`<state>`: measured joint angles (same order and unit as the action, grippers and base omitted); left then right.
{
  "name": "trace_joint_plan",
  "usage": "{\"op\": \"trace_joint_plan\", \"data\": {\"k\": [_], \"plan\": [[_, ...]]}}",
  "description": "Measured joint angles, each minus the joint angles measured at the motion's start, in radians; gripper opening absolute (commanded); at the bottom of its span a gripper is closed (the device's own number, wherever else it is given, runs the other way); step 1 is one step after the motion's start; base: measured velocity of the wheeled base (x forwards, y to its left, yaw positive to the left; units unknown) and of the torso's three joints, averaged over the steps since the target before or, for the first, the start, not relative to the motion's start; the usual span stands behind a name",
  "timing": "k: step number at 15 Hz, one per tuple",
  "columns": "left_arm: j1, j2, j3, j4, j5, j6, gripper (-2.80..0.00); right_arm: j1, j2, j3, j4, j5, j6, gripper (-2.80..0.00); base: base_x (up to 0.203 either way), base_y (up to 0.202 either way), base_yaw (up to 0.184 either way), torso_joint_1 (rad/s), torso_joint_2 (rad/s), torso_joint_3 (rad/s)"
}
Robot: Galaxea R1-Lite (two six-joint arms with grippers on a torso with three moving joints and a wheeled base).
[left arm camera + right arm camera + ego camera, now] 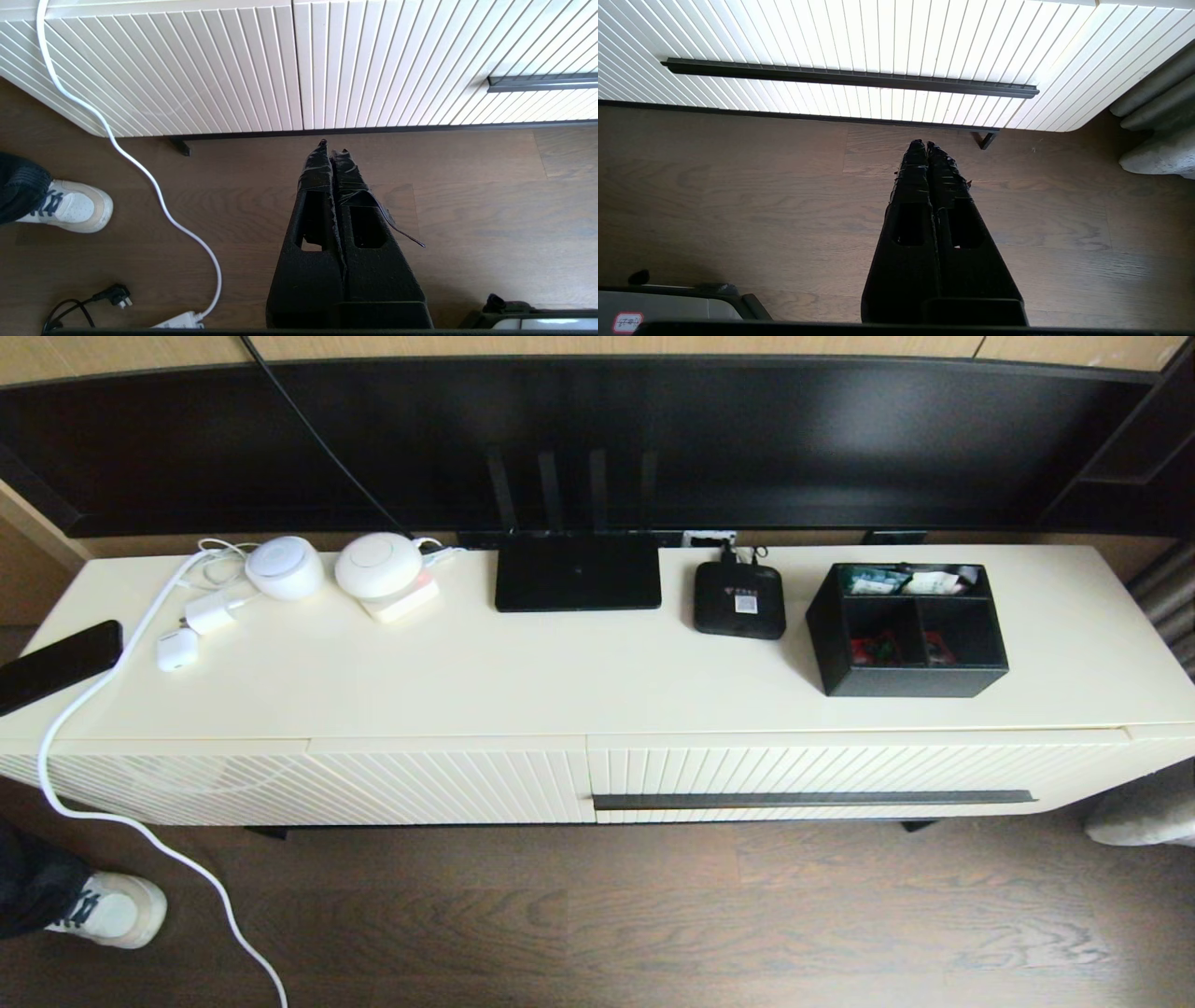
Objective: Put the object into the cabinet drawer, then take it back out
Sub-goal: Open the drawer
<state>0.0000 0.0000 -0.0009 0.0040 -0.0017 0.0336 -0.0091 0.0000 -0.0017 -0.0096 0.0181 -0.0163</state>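
The black organizer box (907, 627) stands on the cream cabinet top (523, 681) at the right, with colourful packets in its three compartments. Below it the cabinet drawer (840, 773) is closed, its ribbed front carrying a long dark bar handle (812, 799) (850, 78) (542, 83). Neither arm shows in the head view. My left gripper (332, 148) hangs shut and empty over the wooden floor, in front of the handleless ribbed panel (177, 65). My right gripper (923, 145) is shut and empty too, low over the floor just before the drawer front.
On the top sit a black router with antennas (577, 571), a small black set-top box (738, 599), two white round devices (285, 567) (379, 565), chargers and a phone (58, 665). A white cable (140, 821) (140, 168) trails to the floor near a person's shoe (110, 909) (70, 206).
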Motion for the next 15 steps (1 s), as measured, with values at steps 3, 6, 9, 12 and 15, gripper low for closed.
{"op": "trace_joint_plan", "data": {"k": [3,6,9,12,15], "plan": [[0.0,0.0,0.0,0.0,0.0,0.0,-2.8,0.0,0.0,0.0,0.0,0.0,-0.001,-2.8,0.0,0.0,0.0,0.0,0.0,0.0],[0.0,0.0,0.0,0.0,0.0,0.0,-2.8,0.0,0.0,0.001,0.0,0.001,-0.011,-2.8,0.0,0.0,0.0,0.0,0.0,0.0],[0.0,0.0,0.0,0.0,0.0,0.0,-2.8,0.0,0.0,-0.006,0.007,-0.017,-0.023,-2.8,0.0,0.0,0.0,0.0,0.0,0.0],[0.0,0.0,0.0,0.001,0.0,0.0,-2.8,0.001,0.027,-0.164,0.075,-0.046,-0.041,-2.8,0.0,0.0,0.0,0.0,0.0,0.0],[0.0,0.0,0.0,0.0,0.0,0.0,-2.8,0.001,0.157,-0.418,0.215,-0.054,-0.035,-2.8,0.0,0.0,0.0,0.0,0.0,0.0]]}}
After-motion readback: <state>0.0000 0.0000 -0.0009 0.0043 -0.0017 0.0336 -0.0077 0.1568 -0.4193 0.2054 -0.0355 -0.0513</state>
